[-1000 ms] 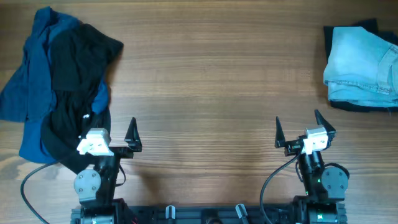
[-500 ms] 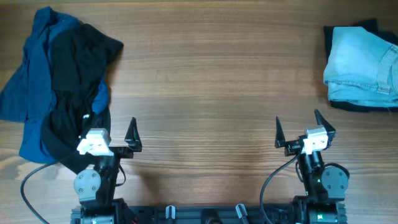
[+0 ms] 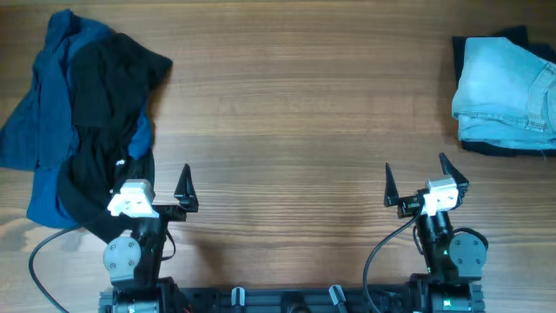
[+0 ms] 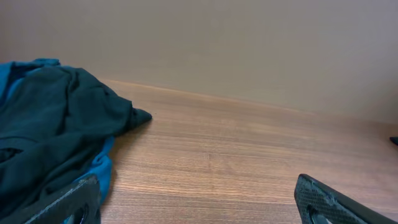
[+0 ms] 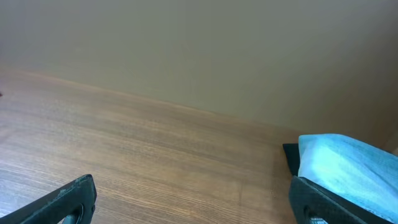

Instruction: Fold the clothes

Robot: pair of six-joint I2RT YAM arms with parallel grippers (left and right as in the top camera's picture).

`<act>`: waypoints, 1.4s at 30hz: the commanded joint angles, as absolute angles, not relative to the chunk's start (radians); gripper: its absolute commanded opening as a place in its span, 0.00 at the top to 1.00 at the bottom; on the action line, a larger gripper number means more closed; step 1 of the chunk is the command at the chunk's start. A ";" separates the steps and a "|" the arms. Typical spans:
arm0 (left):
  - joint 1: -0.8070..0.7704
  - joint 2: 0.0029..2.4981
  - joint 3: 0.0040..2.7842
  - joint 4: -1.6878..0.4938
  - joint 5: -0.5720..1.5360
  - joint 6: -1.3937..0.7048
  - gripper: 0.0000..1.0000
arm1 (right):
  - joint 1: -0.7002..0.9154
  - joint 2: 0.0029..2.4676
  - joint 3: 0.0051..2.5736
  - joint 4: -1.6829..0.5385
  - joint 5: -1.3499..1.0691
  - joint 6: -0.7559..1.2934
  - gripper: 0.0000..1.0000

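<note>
A heap of clothes lies at the table's left: a black top (image 3: 109,104) with a small white logo draped over a royal-blue garment (image 3: 39,122). The heap also shows at the left of the left wrist view, black top (image 4: 50,124) over blue cloth (image 4: 99,171). No navy shorts can be told apart. My left gripper (image 3: 165,187) is open and empty at the front left, its left side over the heap's edge. My right gripper (image 3: 415,181) is open and empty at the front right. Both sets of fingers show in their wrist views, left gripper (image 4: 199,202) and right gripper (image 5: 193,199).
Folded pale blue denim (image 3: 506,94) lies on a dark cloth (image 3: 512,35) at the back right, also at the right edge of the right wrist view (image 5: 348,168). The wooden table (image 3: 287,113) spans the view. Arm bases and cables sit at the front edge.
</note>
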State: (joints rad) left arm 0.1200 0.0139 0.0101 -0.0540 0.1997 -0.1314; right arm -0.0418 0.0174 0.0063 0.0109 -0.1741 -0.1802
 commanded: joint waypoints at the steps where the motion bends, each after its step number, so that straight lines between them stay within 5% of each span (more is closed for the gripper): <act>1: 0.121 0.007 0.006 -0.058 0.201 -0.112 0.00 | -0.036 0.011 0.005 0.013 -0.154 -0.183 0.00; 42: 0.121 0.007 0.006 -0.046 0.189 -0.112 0.00 | -0.037 0.011 0.005 0.035 -0.119 -0.306 0.00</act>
